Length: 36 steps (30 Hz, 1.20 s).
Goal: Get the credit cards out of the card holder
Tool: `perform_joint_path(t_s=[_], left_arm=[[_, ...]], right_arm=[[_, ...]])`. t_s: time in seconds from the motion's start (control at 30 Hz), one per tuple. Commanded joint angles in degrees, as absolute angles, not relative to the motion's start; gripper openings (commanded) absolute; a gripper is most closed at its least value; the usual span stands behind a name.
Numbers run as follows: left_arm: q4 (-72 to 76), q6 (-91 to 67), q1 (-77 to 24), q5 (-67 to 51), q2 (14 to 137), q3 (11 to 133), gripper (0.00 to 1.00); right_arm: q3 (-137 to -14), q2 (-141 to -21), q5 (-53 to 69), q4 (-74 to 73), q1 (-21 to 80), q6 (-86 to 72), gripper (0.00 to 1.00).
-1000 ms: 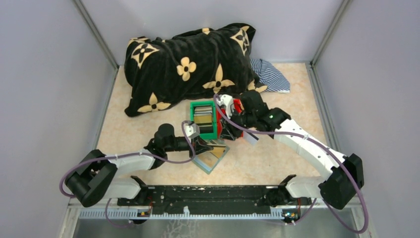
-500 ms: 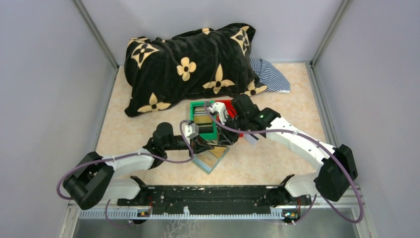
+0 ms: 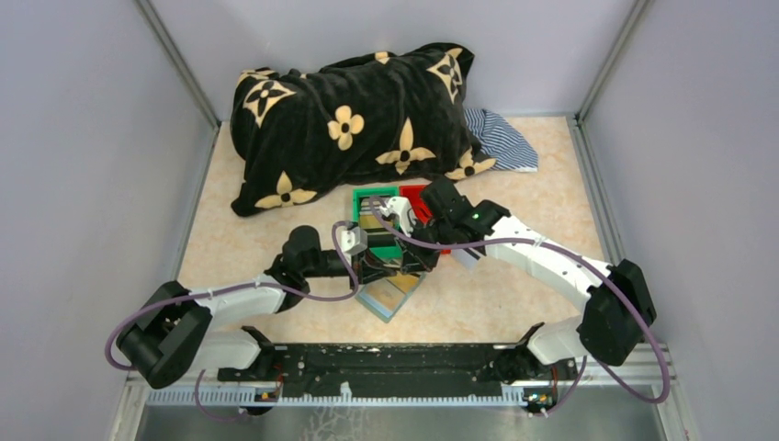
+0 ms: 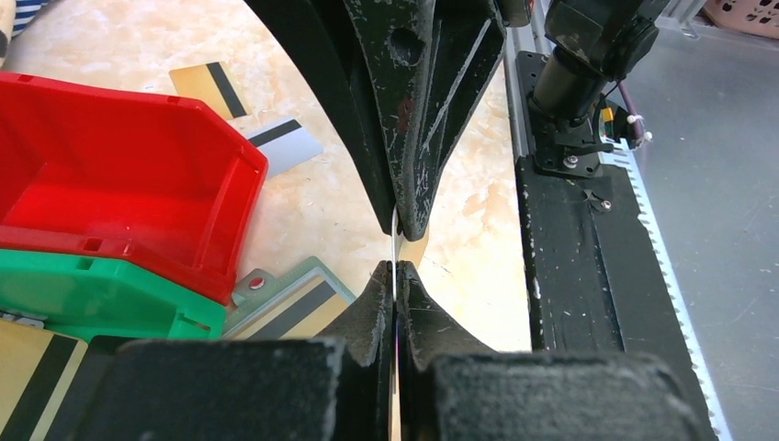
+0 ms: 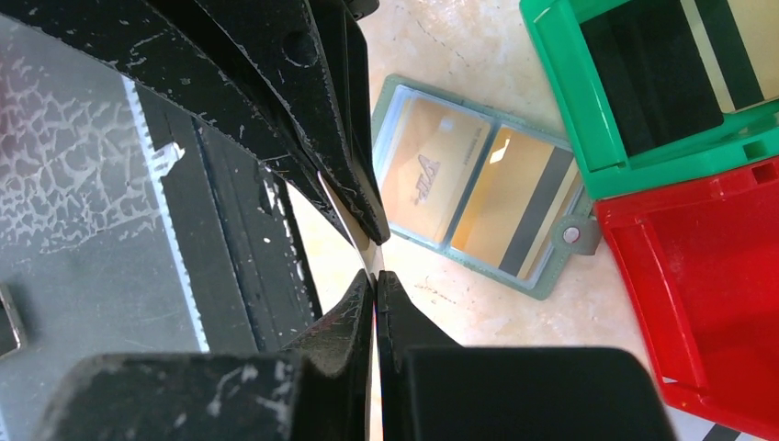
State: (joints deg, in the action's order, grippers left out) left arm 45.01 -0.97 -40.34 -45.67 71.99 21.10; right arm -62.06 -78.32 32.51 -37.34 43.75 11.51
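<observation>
Near the card holder [image 5: 576,236] (two credit cards [image 5: 510,207] inside) — more in green bin [image 5: 680,161] — left claw [image 4: 397,276] and right claw [image 5: 375,276] clamp one.

Bright, even light from above; shadows soft, short. Top view sharp. Wrist views: nearest foreground blurred. Small glare on card holder [image 5: 473,188] pocket.

left gripper [image 4: 396,287] pinched tight on a credit card [image 4: 396,250] seen edge-on, right gripper [image 4: 401,228] clamping the same one from above, red bin [image 4: 119,184] touching green bin [image 4: 92,296], card holder [image 4: 276,312] just beside them, gold card [image 4: 209,87] and grey card [image 4: 280,145] loose on the table [image 4: 321,197]
</observation>
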Motion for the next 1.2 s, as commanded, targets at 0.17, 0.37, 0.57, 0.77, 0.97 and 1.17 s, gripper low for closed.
perform_joint_path(t_s=[0.17, 0.37, 0.57, 0.77, 0.97, 1.17], left_arm=[[46.7, -2.6, -40.3, -39.5, 69.3, 20.6, 0.26], [45.5, -7.3, -40.2, -10.4, 56.5, 13.9, 0.61], [42.2, -13.0, -40.0, 9.3, 42.7, 8.4, 0.84], [39.9, -15.9, -40.0, 9.3, 41.0, 8.3, 0.86], [38.3, -13.9, -40.0, 9.3, 40.6, 9.0, 0.86], [40.4, -14.0, -39.9, 9.0, 39.3, 7.0, 0.88]], right_arm=[[-67.1, -79.4, 24.2, -33.9, 44.1, 13.0, 0.00], [-70.9, -85.6, 18.9, -31.7, 43.8, 14.4, 0.00], [-76.3, -92.1, 16.2, -30.8, 42.7, 15.1, 0.00], [-86.4, -101.1, 14.8, -31.9, 41.4, 16.9, 0.00], [-90.3, -105.8, 15.4, -32.2, 41.4, 17.4, 0.00], [-90.9, -108.5, 14.9, -31.2, 41.1, 20.0, 0.00]])
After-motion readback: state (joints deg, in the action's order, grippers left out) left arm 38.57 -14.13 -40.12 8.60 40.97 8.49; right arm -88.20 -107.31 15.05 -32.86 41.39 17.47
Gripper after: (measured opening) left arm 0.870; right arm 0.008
